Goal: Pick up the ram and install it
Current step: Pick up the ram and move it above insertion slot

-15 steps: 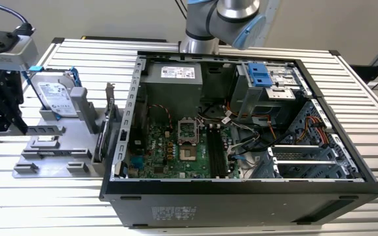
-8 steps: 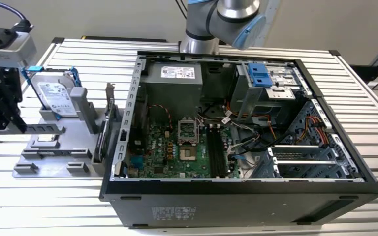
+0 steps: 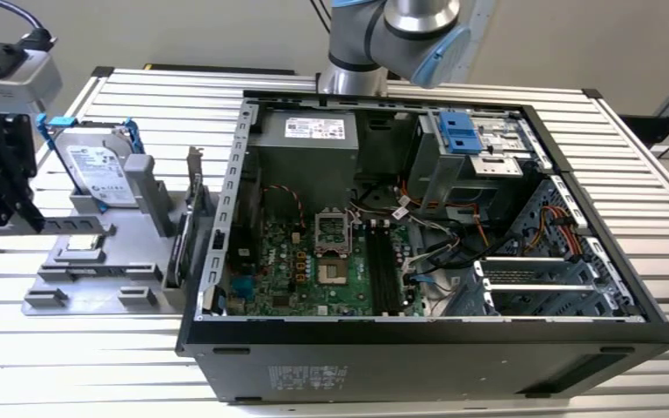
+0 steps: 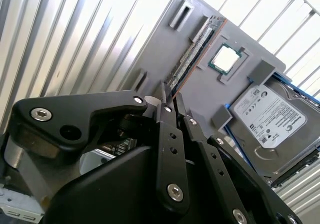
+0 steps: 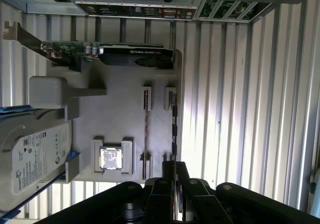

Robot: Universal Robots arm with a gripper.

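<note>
The ram (image 4: 194,50) is a thin green stick with dark chips. It is held on edge above the grey holder (image 4: 250,49), and it also appears in the first wrist view (image 5: 174,120). My black gripper (image 4: 171,95) hangs above the table at one end of the stick, fingers closed on it. In the exterior view the gripper (image 3: 10,218) is at the far left, raised beside the holder (image 3: 91,270). The open computer case (image 3: 428,319) lies to the exterior view's right, with the motherboard's long memory slots (image 3: 383,270) facing up.
On the holder stand a silver hard drive in a blue frame (image 3: 97,170), a processor chip (image 5: 111,157) and a dark expansion card with a metal bracket (image 5: 130,54). The table is ribbed metal. The arm's base (image 3: 393,35) rises behind the case.
</note>
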